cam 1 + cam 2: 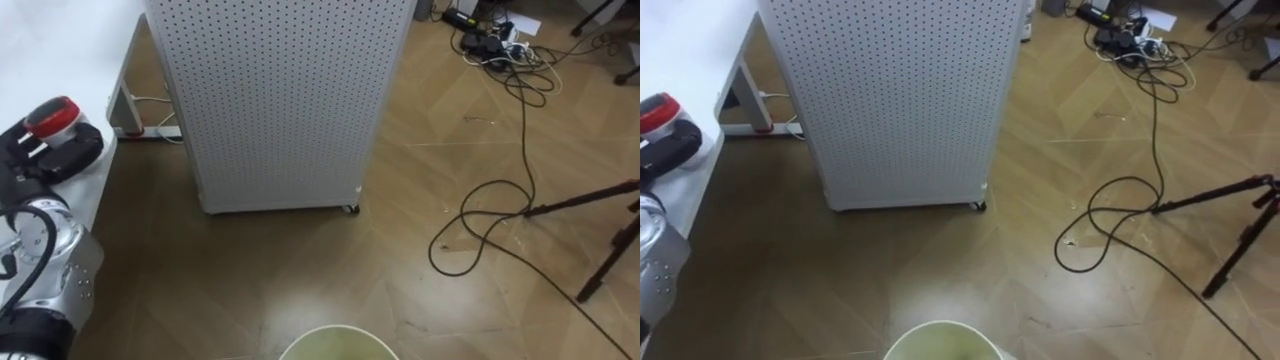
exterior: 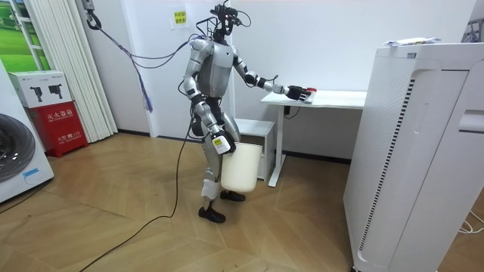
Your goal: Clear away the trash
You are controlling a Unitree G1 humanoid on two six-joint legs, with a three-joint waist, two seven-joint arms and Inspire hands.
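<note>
Garbage item: a small red piece [image 1: 52, 116] with a white patch is seen on the white desk [image 1: 60, 50], close to the desk edge nearest the robot. Its shape is a rounded oval. The long axis appears to run roughly crosswise toward that desk edge, with one end tipped slightly away from the robot, though this is not clearly resolved. The left hand [image 1: 55, 150] is stretched out over the same part of the desk, with the arm raised to about desk height and extended nearly straight from the shoulder in the room view. The hand is laid with its back up and the red piece is met at its far end. The piece is actually grasped, not merely touched. The right hand [image 2: 219, 143] is held low beside the thigh, on the side away from the desk, at the rim of a pale bin [image 2: 240, 168]. The bin is seen clear of the floor, upright, mouth up, below desk height. That hand is nearly closed on the rim. The robot is seen standing just off the desk's end, feet staggered, torso upright. A white perforated unit [image 1: 280, 100] is seen on the floor just beside the desk, and tripod legs [image 1: 600, 205] well beyond it.
</note>
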